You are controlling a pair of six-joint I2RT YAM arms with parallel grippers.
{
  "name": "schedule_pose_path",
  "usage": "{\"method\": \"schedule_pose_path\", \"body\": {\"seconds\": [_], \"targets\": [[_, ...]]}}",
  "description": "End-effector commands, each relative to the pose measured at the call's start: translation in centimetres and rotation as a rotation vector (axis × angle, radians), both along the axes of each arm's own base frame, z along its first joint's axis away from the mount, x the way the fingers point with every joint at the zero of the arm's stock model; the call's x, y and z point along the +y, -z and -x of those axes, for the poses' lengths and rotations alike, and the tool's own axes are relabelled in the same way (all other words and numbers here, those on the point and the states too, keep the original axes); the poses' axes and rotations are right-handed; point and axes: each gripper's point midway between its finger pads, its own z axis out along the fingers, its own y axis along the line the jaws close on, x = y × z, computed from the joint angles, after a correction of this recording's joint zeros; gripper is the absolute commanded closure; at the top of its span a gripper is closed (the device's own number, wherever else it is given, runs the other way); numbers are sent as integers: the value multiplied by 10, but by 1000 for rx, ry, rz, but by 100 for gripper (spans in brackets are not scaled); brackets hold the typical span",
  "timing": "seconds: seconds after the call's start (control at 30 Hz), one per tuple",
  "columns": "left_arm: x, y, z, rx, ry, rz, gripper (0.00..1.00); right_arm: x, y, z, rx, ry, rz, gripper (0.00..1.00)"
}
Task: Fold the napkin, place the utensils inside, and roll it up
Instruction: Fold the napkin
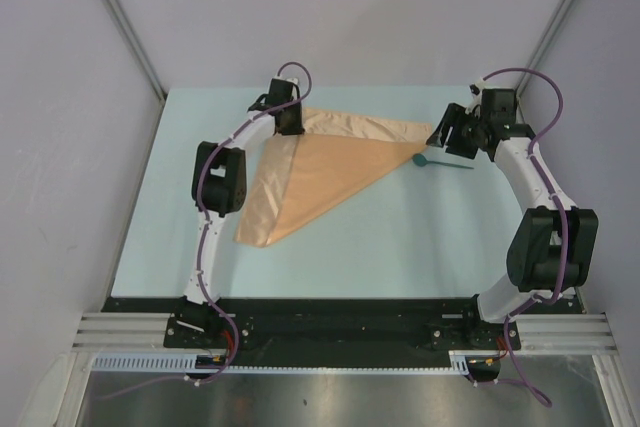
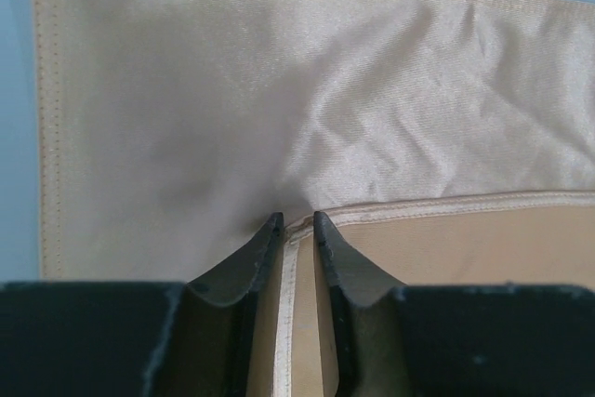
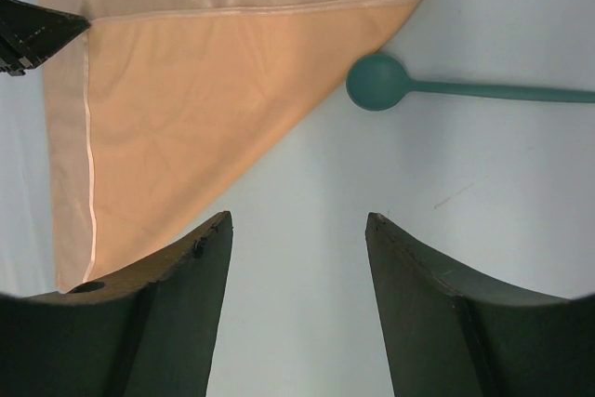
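Note:
The peach-orange napkin (image 1: 320, 172) lies folded into a rough triangle on the pale table, a paler layer showing along its far edge. My left gripper (image 1: 290, 127) is down on its far-left folded corner. In the left wrist view the gripper (image 2: 297, 220) has its jaws narrowly apart, straddling the white hem of the napkin (image 2: 279, 90), which puckers at the tips. The teal utensil (image 1: 440, 162) lies just right of the napkin's right tip. My right gripper (image 1: 447, 137) hovers near it. In the right wrist view that gripper (image 3: 299, 222) is open and empty, with the utensil (image 3: 376, 81) and napkin (image 3: 186, 109) ahead.
The pale blue table (image 1: 400, 237) is walled by grey panels on both sides and at the back. Its near edge meets the black rail (image 1: 340, 322) carrying both arm bases. A left fingertip (image 3: 37, 30) shows at the left of the right wrist view.

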Motion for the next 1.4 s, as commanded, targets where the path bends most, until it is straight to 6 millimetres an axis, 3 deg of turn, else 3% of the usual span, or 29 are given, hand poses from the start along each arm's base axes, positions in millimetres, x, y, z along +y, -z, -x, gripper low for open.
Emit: {"method": "schedule_pose_path", "body": {"seconds": [0.0,0.07,0.2,0.27,0.5,0.6,0.67,0.8,1.37], "targets": [[8,31,31,135,-35,-67,80,0,-18,6,-46,-5,14,35],[6,30,31,135,-28,-66,83,1,-18,7,-47,-5,12,35],[-5,28,31,128,34,-45,100,0,-17,8,-45,-4,13,35],[-9,24,28,106,50,-36,100,0,-18,9,-47,-1,14,35],[-5,-36,8,-76,29,3,100,-5,-19,14,-47,6,29,35],[2,-51,-5,-114,15,19,100,-6,-20,15,-46,9,29,35],[8,-45,-11,-102,9,23,100,-6,-20,15,-49,8,32,35],[22,-53,-26,-128,-5,66,100,-8,-16,17,-35,14,39,35],[33,-60,-70,-220,-27,195,100,-4,-5,12,-8,18,42,35]]}}
